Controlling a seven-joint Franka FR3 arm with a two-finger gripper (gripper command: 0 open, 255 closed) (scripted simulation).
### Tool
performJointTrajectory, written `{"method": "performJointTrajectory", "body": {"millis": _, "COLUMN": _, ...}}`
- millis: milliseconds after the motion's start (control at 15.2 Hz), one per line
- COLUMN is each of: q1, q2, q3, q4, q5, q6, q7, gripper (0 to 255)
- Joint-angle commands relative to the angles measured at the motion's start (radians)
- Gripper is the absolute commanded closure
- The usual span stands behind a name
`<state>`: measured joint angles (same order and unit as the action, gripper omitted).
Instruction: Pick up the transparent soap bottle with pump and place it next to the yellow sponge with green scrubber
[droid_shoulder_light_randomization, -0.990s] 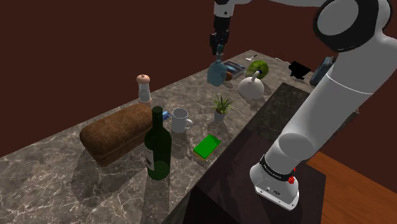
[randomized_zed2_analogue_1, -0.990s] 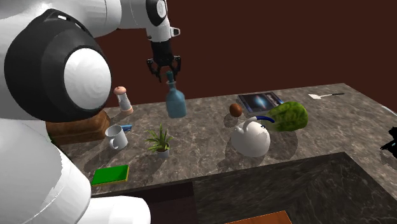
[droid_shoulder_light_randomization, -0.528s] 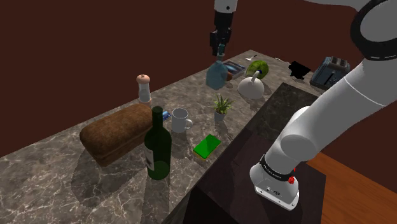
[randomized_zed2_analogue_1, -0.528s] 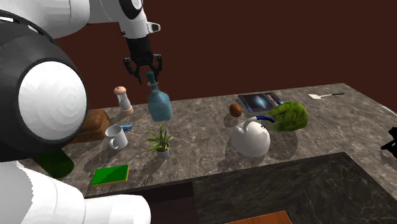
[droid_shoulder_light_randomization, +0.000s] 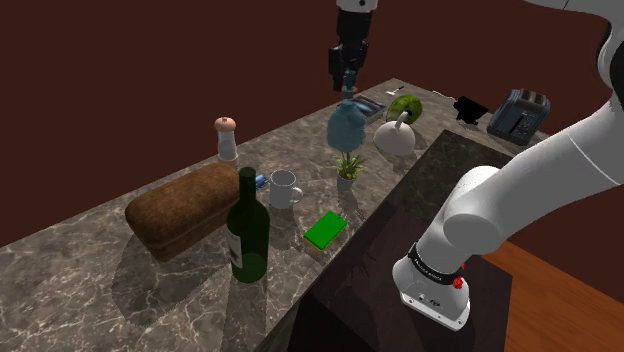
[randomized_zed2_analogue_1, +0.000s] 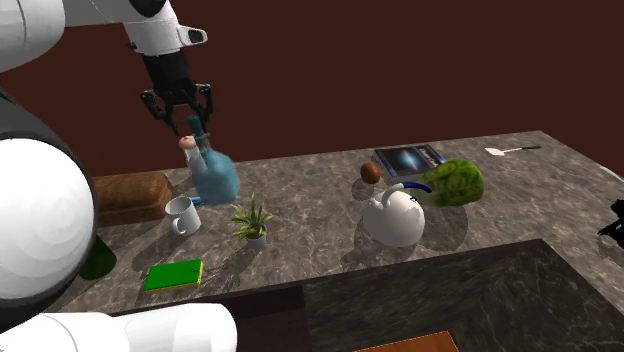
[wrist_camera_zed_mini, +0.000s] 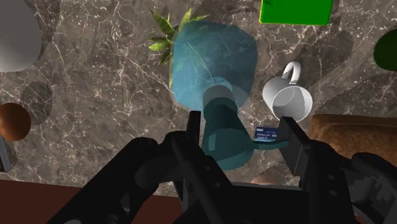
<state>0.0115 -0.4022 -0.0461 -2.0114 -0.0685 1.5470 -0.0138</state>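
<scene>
Bottle (droid_shoulder_light_randomization: 345, 124), teal and see-through, hangs tilted over the counter (droid_shoulder_light_randomization: 100, 270) just above the potted plant (droid_shoulder_light_randomization: 347, 165). I've got the gripper (droid_shoulder_light_randomization: 347, 84) clenched on its neck, high enough, I judge, to clear clutter towards the green-topped sponge (droid_shoulder_light_randomization: 325, 230)

Translucent teal bottle (droid_shoulder_light_randomization: 345, 125), bright green sponge (droid_shoulder_light_randomization: 325, 230), grey marble counter (droid_shoulder_light_randomization: 100, 290) veined white, white mug (droid_shoulder_light_randomization: 284, 188)

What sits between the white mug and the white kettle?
A small potted plant stands on the counter between the mug and the kettle, as the second exterior view shows.
</scene>
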Motion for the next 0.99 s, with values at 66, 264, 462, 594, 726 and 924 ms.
{"method": "performJointTrajectory", "body": {"millis": 66, "q1": 0.022, "q2": -0.051, "q3": 0.046, "q4": -0.007, "q5": 0.022, "q6": -0.048, "q7": 0.063, "gripper": 255}}
{"method": "performJointTrajectory", "body": {"millis": 264, "q1": 0.043, "q2": -0.094, "q3": 0.093, "q4": -0.01, "q5": 0.048, "q6": -0.09, "q7": 0.124, "gripper": 255}}
{"method": "performJointTrajectory", "body": {"millis": 462, "q1": 0.064, "q2": -0.127, "q3": 0.141, "q4": -0.003, "q5": 0.078, "q6": -0.131, "q7": 0.187, "gripper": 255}}
{"method": "performJointTrajectory", "body": {"millis": 594, "q1": 0.077, "q2": -0.144, "q3": 0.173, "q4": 0.007, "q5": 0.099, "q6": -0.157, "q7": 0.231, "gripper": 255}}
{"method": "performJointTrajectory", "body": {"millis": 726, "q1": 0.09, "q2": -0.156, "q3": 0.206, "q4": 0.021, "q5": 0.122, "q6": -0.184, "q7": 0.275, "gripper": 255}}
{"method": "performJointTrajectory", "body": {"millis": 924, "q1": 0.109, "q2": -0.167, "q3": 0.257, "q4": 0.052, "q5": 0.156, "q6": -0.222, "q7": 0.344, "gripper": 255}}
